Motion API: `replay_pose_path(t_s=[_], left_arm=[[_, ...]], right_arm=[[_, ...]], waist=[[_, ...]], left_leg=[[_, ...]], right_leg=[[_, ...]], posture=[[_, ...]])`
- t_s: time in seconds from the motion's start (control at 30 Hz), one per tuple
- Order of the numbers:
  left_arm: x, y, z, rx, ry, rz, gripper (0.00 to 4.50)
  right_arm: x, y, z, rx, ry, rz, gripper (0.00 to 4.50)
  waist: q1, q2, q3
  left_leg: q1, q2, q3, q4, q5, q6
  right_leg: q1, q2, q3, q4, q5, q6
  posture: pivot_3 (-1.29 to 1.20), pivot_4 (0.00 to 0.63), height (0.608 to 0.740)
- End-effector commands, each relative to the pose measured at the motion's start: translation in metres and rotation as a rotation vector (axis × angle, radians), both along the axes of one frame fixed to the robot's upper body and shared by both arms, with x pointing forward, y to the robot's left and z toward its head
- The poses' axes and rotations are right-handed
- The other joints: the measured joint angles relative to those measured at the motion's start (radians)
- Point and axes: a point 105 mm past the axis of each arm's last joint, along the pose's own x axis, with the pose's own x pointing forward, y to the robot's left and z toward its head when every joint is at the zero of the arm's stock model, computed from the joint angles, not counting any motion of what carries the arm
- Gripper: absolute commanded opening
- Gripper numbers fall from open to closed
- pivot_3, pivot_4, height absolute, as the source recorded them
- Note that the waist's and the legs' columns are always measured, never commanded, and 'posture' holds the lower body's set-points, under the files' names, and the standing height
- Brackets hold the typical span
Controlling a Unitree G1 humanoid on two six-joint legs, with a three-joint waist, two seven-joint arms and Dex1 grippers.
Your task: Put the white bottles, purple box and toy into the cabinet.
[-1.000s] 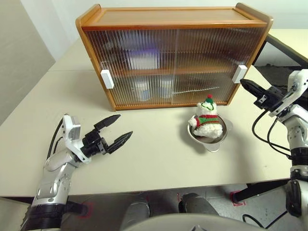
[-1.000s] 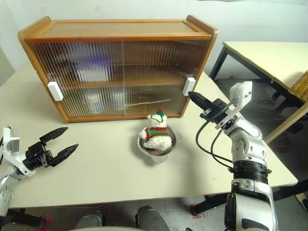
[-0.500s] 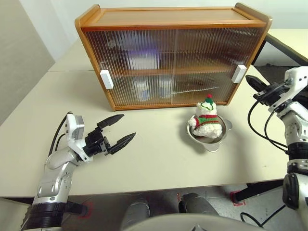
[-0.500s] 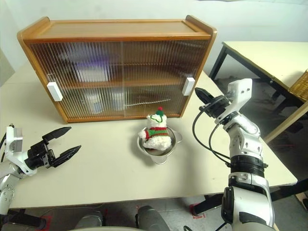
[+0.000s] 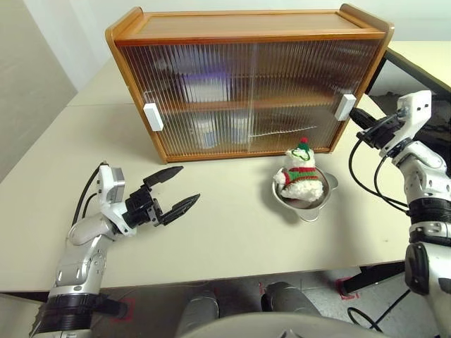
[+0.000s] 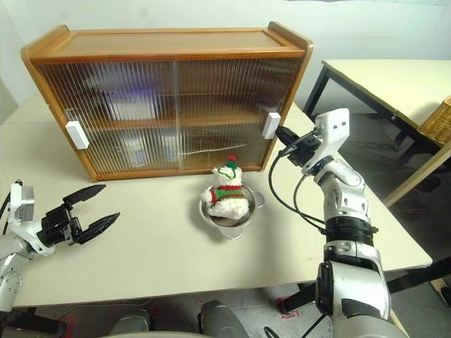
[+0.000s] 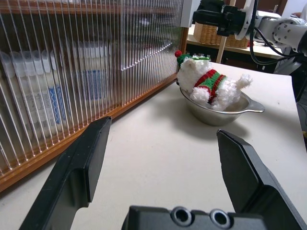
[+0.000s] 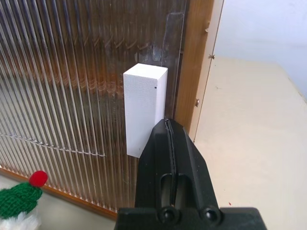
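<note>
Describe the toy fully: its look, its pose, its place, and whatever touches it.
The toy is a small white plush snowman-like figure with a fuzzy body, a red-and-green striped scarf, and a green pointed hat tipped with a red pompom. It sits leaning in a shallow steel bowl on the pale table, just in front of the cabinet's shut right door. Only the bowl touches it; neither claw is on it.

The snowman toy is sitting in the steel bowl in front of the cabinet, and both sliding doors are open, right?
Not quite. The snowman toy does sit in the steel bowl in front of the cabinet, but both sliding doors are shut, as the left eye view shows. The shut right hand is at the right door's white handle.
</note>
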Motion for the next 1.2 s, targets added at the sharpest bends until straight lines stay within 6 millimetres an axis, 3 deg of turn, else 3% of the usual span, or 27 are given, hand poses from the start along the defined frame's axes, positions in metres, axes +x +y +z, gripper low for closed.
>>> replay_pose_path(t_s=[0.03, 0.2, 0.33, 0.77, 1.2], left_arm=[[-0.001, -0.003, -0.001, 0.025, -0.009, -0.019, 4.50], [-0.002, -0.002, -0.005, 0.026, -0.005, -0.016, 4.50], [-0.002, 0.000, -0.007, 0.030, -0.004, -0.015, 4.50], [-0.001, 0.001, -0.010, 0.035, -0.008, -0.008, 4.50], [-0.003, 0.002, -0.014, 0.029, -0.009, 0.011, 4.50]], right_arm=[[0.003, 0.005, -0.001, -0.012, 0.010, 0.011, 0.03], [0.002, 0.020, 0.003, 0.002, 0.004, 0.088, 0.03], [0.002, 0.044, 0.008, 0.025, -0.001, 0.177, 0.03], [0.006, 0.094, 0.007, 0.073, 0.018, 0.325, 0.03], [0.006, 0.161, 0.017, 0.100, 0.007, 0.518, 0.03]], waist=[[0.000, 0.000, 0.000], [-0.001, 0.001, 0.000], [-0.004, 0.002, 0.000], [0.000, 0.003, 0.001], [-0.001, 0.004, 0.000]], left_leg=[[0.000, 0.000, 0.000, 0.000, 0.000, 0.000], [0.000, 0.000, 0.000, 0.000, 0.000, 0.000], [0.000, 0.000, 0.000, -0.001, 0.000, 0.000], [0.000, 0.000, -0.001, -0.001, 0.000, 0.000], [0.001, 0.005, 0.000, -0.003, 0.000, 0.000]], right_leg=[[0.000, 0.000, 0.000, 0.000, 0.000, 0.000], [0.000, 0.000, 0.000, 0.000, 0.000, 0.000], [0.000, 0.000, 0.000, 0.000, 0.000, 0.000], [-0.001, 0.000, -0.001, 0.000, 0.000, -0.001], [-0.003, 0.001, -0.002, 0.000, 0.001, -0.005]], posture=[[-0.12, 0.000, 0.740], [-0.12, 0.000, 0.740], [-0.12, 0.000, 0.740], [-0.11, 0.000, 0.740], [-0.08, 0.000, 0.740]])
